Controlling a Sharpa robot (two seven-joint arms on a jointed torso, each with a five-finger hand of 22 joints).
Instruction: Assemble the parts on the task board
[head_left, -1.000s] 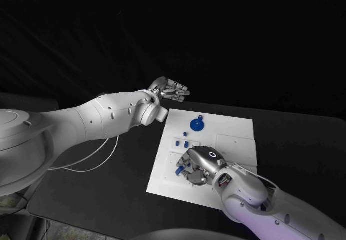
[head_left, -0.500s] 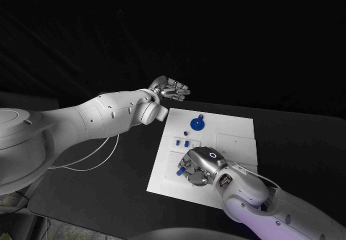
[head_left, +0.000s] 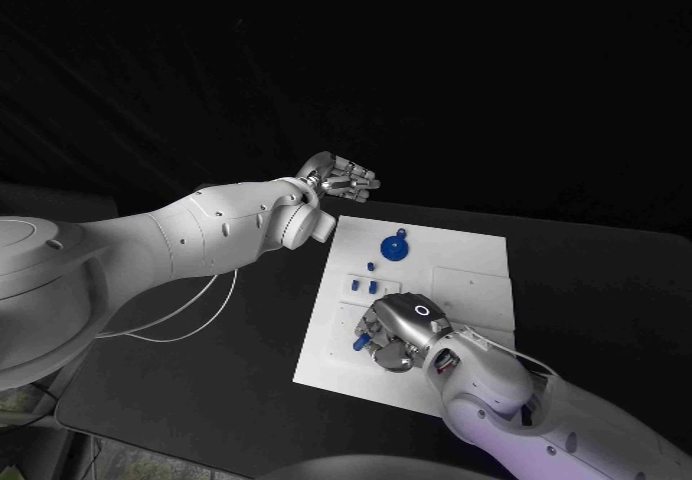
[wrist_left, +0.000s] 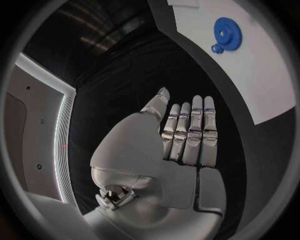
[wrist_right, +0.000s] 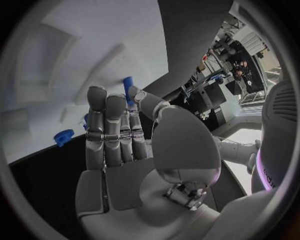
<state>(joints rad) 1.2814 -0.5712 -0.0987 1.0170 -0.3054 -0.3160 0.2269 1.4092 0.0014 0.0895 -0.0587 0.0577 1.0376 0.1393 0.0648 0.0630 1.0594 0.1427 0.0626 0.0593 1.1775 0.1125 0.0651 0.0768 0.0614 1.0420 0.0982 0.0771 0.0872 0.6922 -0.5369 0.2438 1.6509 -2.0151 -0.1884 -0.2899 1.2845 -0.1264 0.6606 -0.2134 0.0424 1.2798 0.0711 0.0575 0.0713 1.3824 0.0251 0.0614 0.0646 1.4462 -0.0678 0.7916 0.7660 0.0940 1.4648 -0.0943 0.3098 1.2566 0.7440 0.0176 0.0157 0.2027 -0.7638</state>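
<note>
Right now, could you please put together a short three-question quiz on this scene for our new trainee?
1. True or false: the left hand rests on the white task board.
2. Which part lies near the board's far edge? A) a round blue toothed gear B) a red screw C) a grey spring
3. Fill in: the right hand is over the board's ____ half (near/far).

Key:
1. False: it hangs beyond the board's far corner, fingers straight, holding nothing.
2. A.
3. Near; a small blue part shows at its fingers, though whether it is gripped cannot be told.
</note>
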